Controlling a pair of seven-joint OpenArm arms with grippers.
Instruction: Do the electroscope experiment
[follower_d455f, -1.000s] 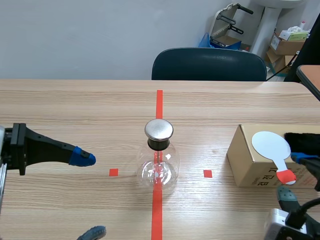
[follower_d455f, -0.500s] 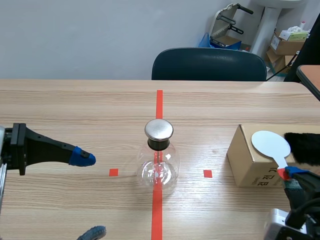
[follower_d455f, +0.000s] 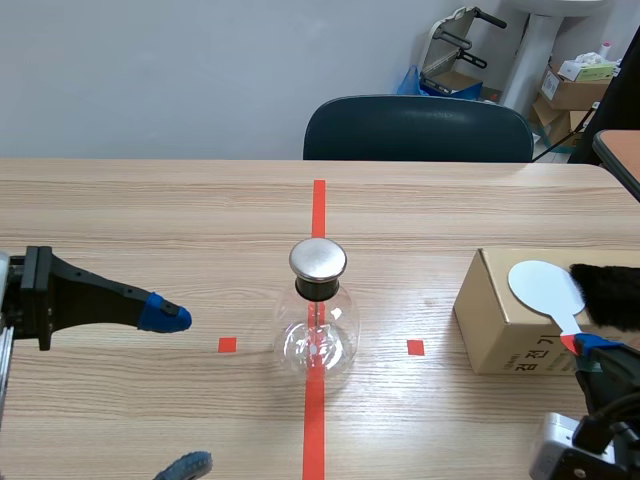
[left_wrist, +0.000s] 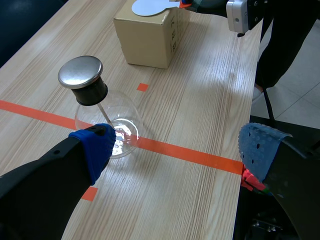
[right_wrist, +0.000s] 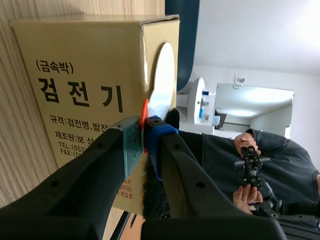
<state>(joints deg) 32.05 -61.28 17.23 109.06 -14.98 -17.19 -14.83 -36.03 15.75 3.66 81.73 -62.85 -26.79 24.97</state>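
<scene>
Nearest you, off to the right of the clear round glass electroscope flask (follower_d455f: 318, 338), your right gripper (right_wrist: 142, 142) is clenching the short red handle (right_wrist: 144, 114) of the flat white round paddle (follower_d455f: 545, 286), with one pad pressing on each side. On the flask's left, your left gripper (left_wrist: 177, 150) is hanging released, fingers wide apart and holding nothing. In its wrist view one blue pad is sitting just beside the glass bulb, and I'm judging it apart rather than touching.

The paddle is lying well to the right of the flask on a brown cardboard box (follower_d455f: 500, 322). Its disc is resting on the box top and its handle is overhanging the near edge. A tuft of black fur (follower_d455f: 608, 296) is lying on the same box top, further from the flask than the disc.

I'm expecting the paddle to feel light, thin and stiff. You're gripping the right spot, since touching the disc face would probably spoil the charge. The flask is standing upright on the wooden table (follower_d455f: 150, 220) and is looking fragile. It may be top-heavy under its silver metal cap (follower_d455f: 318, 259), so be thinking of a soft approach to the cap, never a push on the glass.

Beyond the flask, past the table's far edge, a dark blue chair (follower_d455f: 415, 130) is standing.
</scene>
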